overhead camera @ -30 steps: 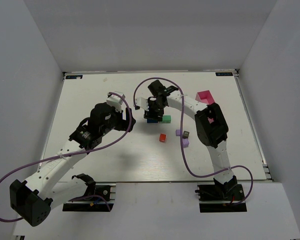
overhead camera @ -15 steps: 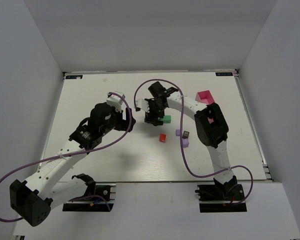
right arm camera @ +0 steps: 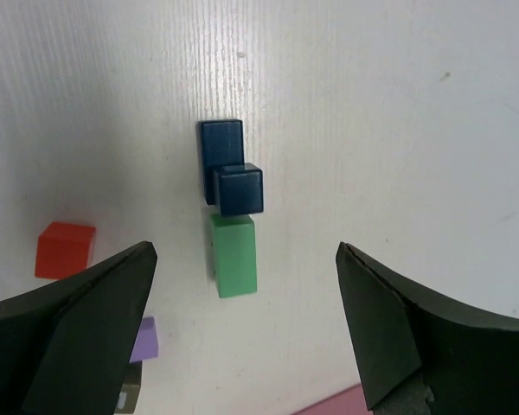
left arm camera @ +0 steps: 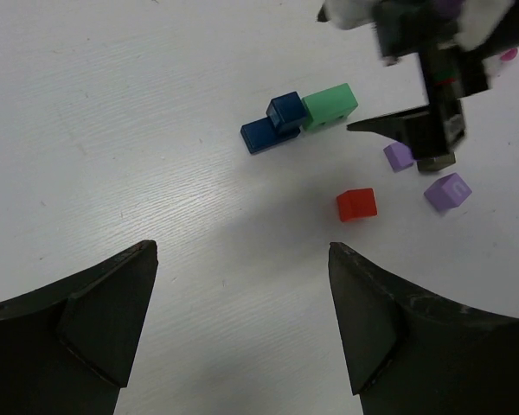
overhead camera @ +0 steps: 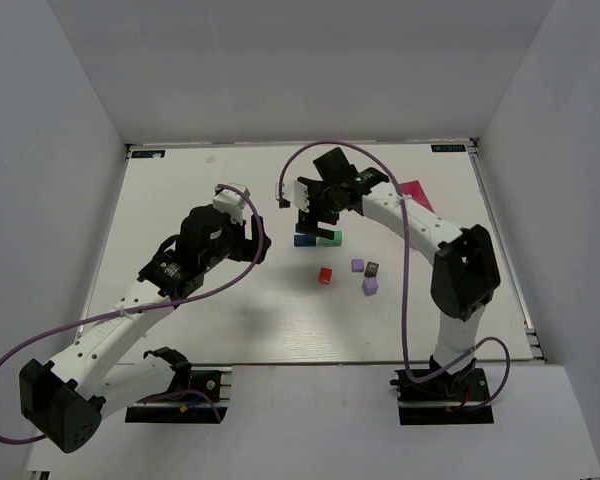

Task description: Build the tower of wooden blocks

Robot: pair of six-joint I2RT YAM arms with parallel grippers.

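Tower (overhead camera: 310, 240): middle of the counter (overhead camera: 180, 180); blue bar (right arm camera: 220, 147) and green bar (right arm camera: 234, 255) lie end to end, long axes in line; blue cube (right arm camera: 240, 190) atop the blue bar's green-side end, which I judge starts the second tier.
Right jaws: spread, empty, directly above it.
Left jaws: spread, empty, off to the side, I reckon for room.
Loose: red block (right arm camera: 65, 250), lilac blocks (left arm camera: 448, 192) nearby.
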